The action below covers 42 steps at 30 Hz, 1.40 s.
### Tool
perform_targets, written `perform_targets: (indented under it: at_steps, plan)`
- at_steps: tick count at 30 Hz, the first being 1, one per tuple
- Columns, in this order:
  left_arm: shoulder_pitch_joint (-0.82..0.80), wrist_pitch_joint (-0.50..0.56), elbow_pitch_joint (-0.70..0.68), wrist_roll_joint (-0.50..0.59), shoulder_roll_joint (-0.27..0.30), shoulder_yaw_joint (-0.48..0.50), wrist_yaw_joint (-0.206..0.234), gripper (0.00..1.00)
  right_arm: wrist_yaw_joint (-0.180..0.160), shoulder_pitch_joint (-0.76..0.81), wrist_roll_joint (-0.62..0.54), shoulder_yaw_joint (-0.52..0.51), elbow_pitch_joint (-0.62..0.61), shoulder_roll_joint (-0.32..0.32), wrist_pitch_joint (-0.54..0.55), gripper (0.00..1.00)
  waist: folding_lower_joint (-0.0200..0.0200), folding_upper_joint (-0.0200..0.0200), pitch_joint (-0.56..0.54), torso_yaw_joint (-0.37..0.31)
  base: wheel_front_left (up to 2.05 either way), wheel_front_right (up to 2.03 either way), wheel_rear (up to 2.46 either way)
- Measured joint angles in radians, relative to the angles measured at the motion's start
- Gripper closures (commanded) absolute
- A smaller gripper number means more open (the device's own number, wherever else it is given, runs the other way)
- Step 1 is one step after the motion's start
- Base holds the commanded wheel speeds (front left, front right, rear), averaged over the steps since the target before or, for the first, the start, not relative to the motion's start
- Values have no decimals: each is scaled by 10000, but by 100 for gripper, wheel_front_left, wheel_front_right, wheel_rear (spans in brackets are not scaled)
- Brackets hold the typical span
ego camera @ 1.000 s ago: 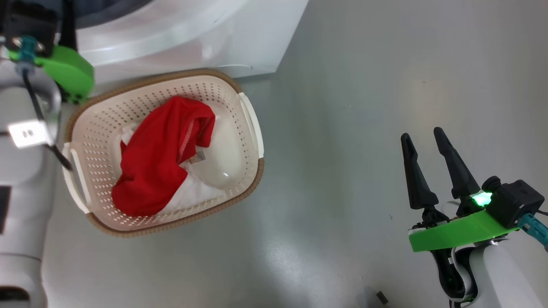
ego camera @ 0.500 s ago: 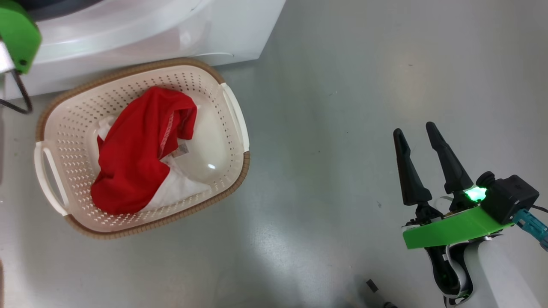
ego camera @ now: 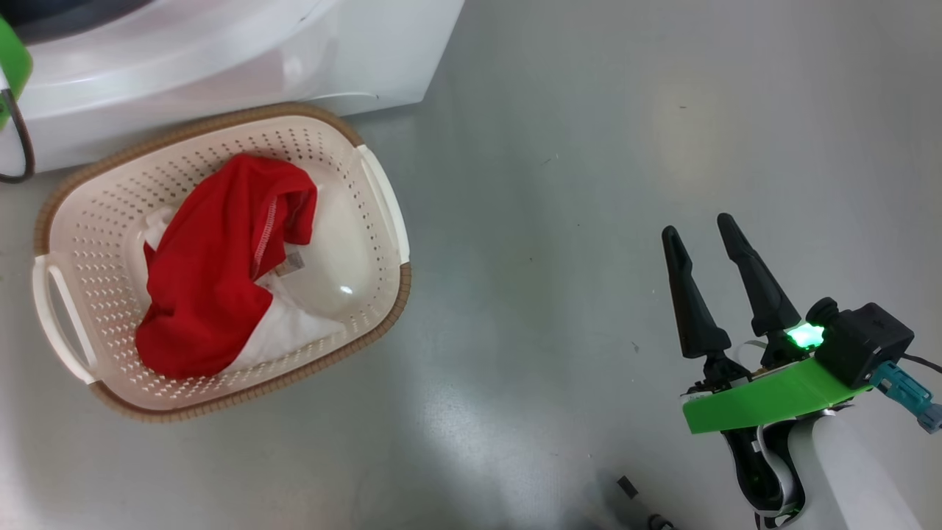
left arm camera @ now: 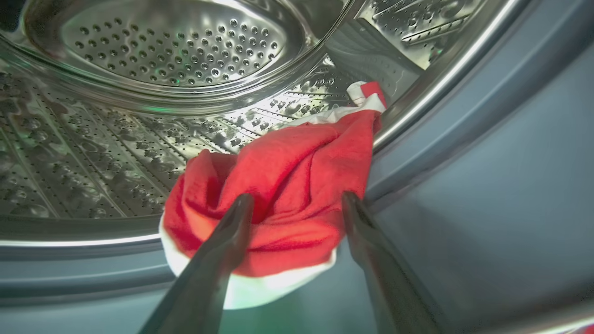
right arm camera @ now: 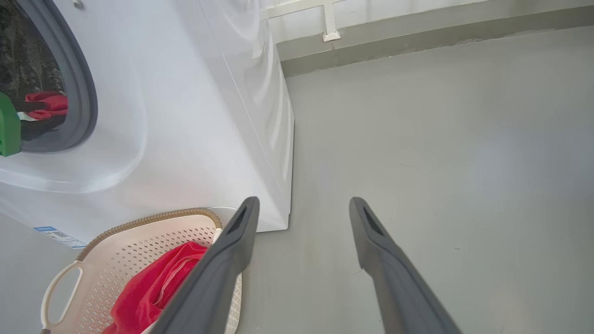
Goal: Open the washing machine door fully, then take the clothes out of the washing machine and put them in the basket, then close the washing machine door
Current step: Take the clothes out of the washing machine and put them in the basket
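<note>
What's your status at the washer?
Left gripper open, astride red garment at drum lip. Right gripper open over floor. Second garment in basket. No obstruction seen.

a plain laundry corner: a white front-loading washing machine (right arm camera: pixel 185 116) stands on a smooth grey floor (ego camera: pixel 589 147) against a pale wall (right arm camera: pixel 417 9), with a perforated basket (ego camera: pixel 103 221) beside it.

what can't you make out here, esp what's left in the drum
- Left wrist view: red garment hides the drum wall under it; anything beneath, cannot tell.
- Head view: washing machine cut off by the top edge.
- Right wrist view: basket partly behind the right gripper, cut by the bottom edge.
</note>
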Motion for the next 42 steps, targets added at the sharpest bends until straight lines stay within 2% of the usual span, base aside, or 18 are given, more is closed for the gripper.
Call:
perform_targets:
  at_steps: [10,11,12,13,14,15,17,19,27,36,42]
  plan:
    - [-43,416,52,-17,94,-117,117,0,0,1,2,4,-21,2,2,0,0,0,-56,-48,0,0,0]
    - [-43,460,54,-21,94,-128,119,7,0,1,2,4,-25,2,0,0,0,0,-70,-48,0,0,0]
    - [-43,506,54,-36,94,-134,121,22,0,2,4,2,-27,2,0,0,0,-1,-81,-47,0,0,0]
    - [-43,506,54,-36,94,-134,121,52,0,2,4,2,-27,2,0,0,0,-1,-81,-47,0,0,0]
    - [-43,583,58,-42,90,-144,121,61,0,2,4,2,-27,2,2,0,0,0,-88,-42,0,0,0]
    - [-43,589,61,-104,88,-142,123,65,0,3,4,0,-29,2,2,0,0,0,-92,-38,0,0,0]
    - [-43,658,63,-236,88,-142,153,87,0,3,4,0,-35,2,2,0,0,0,-98,-33,0,0,0]
    - [-43,694,73,-305,84,-148,157,95,0,3,4,-4,-36,4,0,0,0,0,-103,-20,0,0,0]
    - [-43,290,77,-679,-31,-69,163,100,0,3,2,-52,-35,6,0,0,0,0,-166,64,0,0,0]
    - [42,-1020,69,-2088,-510,886,159,100,0,7,-19,-161,-15,6,2,0,0,0,-411,239,0,0,0]
    - [523,-1559,-69,-2801,-656,1360,-2,100,0,11,-58,-339,29,6,2,0,0,0,-628,388,0,0,0]
